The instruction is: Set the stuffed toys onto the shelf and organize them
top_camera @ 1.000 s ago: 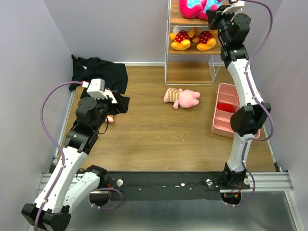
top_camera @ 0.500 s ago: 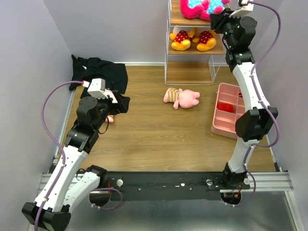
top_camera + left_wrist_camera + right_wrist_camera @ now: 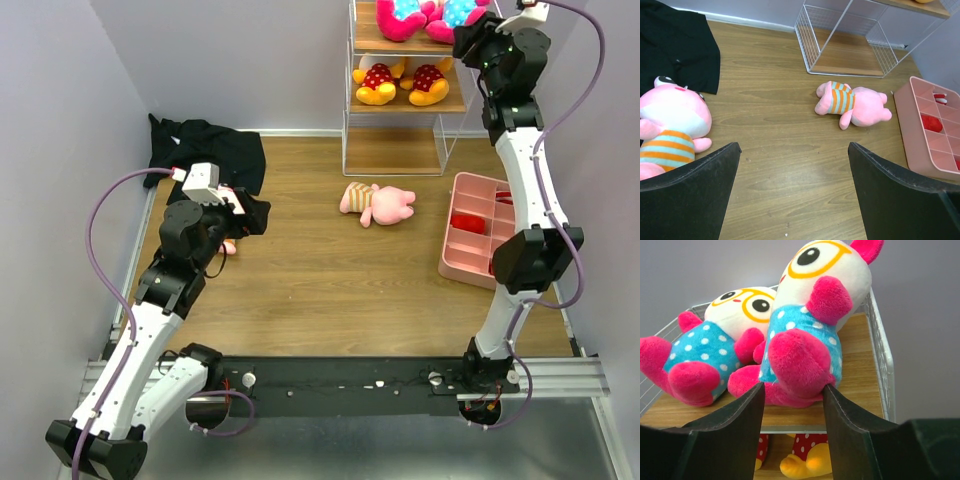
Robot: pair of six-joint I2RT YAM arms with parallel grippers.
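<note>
The wooden worktop (image 3: 300,290) fills the middle of the overhead view, with the white wire shelf (image 3: 390,150) at upper centre, a black cloth (image 3: 210,150) at upper left and a pink compartment tray (image 3: 465,235) at right. Two yellow toys (image 3: 378,83) sit on the middle board and two blue-dressed toys (image 3: 805,330) on the top one, the right one leaning away from its neighbour. Two pink striped toys lie on the worktop: one at centre (image 3: 852,102), the other (image 3: 672,120) just beside the left arm. The right end effector (image 3: 793,389) has its fingers apart on either side of the leaning toy's feet, so pulling back carelessly could snag the plush and drag it off the board. The left end effector (image 3: 793,146) gapes wide and empty; reaching left could catch the cloth.
</note>
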